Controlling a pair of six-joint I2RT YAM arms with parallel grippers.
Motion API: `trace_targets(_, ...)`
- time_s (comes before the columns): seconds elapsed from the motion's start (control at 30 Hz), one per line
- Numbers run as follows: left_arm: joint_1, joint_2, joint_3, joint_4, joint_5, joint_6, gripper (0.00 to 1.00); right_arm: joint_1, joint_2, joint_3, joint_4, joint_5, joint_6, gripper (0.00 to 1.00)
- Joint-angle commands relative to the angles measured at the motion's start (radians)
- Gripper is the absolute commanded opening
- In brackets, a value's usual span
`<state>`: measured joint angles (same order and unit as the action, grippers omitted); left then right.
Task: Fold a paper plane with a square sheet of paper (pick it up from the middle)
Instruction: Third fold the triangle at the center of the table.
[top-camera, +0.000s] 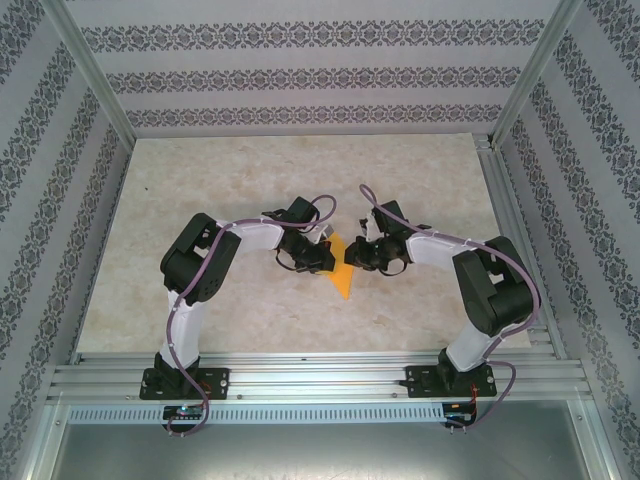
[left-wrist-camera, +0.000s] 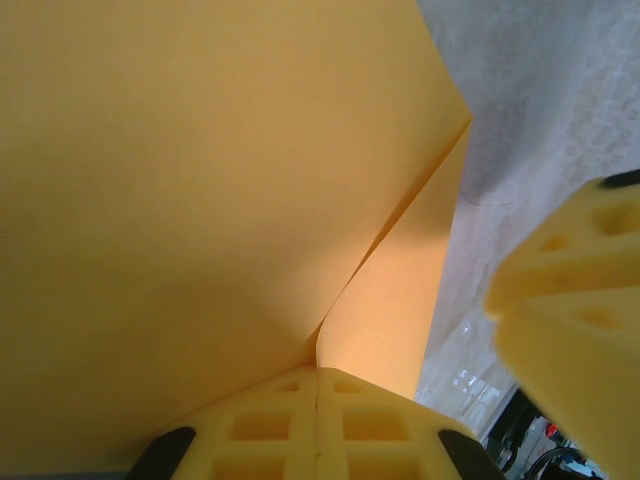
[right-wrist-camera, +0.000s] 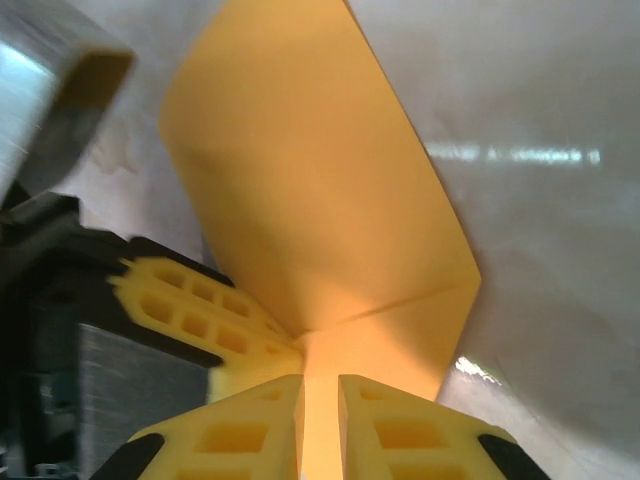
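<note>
While left gripper (left-wrist-camera: 318, 385) jaws clench paper and right gripper (right-wrist-camera: 320, 388) jaws are part open over it, folded sheet spans between them.

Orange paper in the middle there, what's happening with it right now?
Both arms are working on it. The left gripper is pinched shut on the sheet of paper, and the right gripper is part open over it on the opposite side, so the two meet over the middle of the table. The sheet carries a sharp crease and, in the top view, tapers to a point toward the arm bases. It looks mid-fold, not a finished plane.
</note>
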<state>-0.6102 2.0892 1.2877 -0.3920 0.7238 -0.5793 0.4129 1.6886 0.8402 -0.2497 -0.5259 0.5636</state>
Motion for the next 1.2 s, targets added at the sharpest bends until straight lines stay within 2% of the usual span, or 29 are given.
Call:
trace_targets(0.0,-0.005,0.013,-0.004,-0.058,-0.044,0.026,0.06,0.017,0.04,-0.036,0.051,-0.009,0.032,0.16)
trace_targets(0.13,-0.005,0.013,-0.003,-0.059,-0.044,0.027,0.06,0.019,0.053,-0.038,-0.001,0.044,0.011,0.16)
trace_targets(0.33,-0.005,0.012,-0.005,-0.058,-0.045,0.027,0.06,0.045,-0.057,-0.044,-0.018,0.028,0.021,0.16)
trace_targets(0.53,-0.006,0.012,-0.004,-0.059,-0.045,0.026,0.06,0.078,-0.091,-0.133,0.095,-0.009,0.099,0.17)
trace_targets(0.7,-0.005,0.011,-0.002,-0.06,-0.045,0.026,0.06,0.092,-0.046,-0.198,0.18,-0.014,0.139,0.16)
trace_targets(0.83,-0.005,0.009,-0.001,-0.063,-0.044,0.028,0.06,0.093,-0.031,-0.211,0.171,-0.003,0.136,0.15)
trace_targets(1.0,-0.005,0.005,-0.005,-0.064,-0.048,0.029,0.06,0.098,-0.143,-0.205,0.111,0.011,0.13,0.16)
trace_targets(1.17,-0.005,0.003,-0.005,-0.058,-0.046,0.026,0.06,0.134,-0.156,-0.245,0.187,-0.015,0.186,0.16)
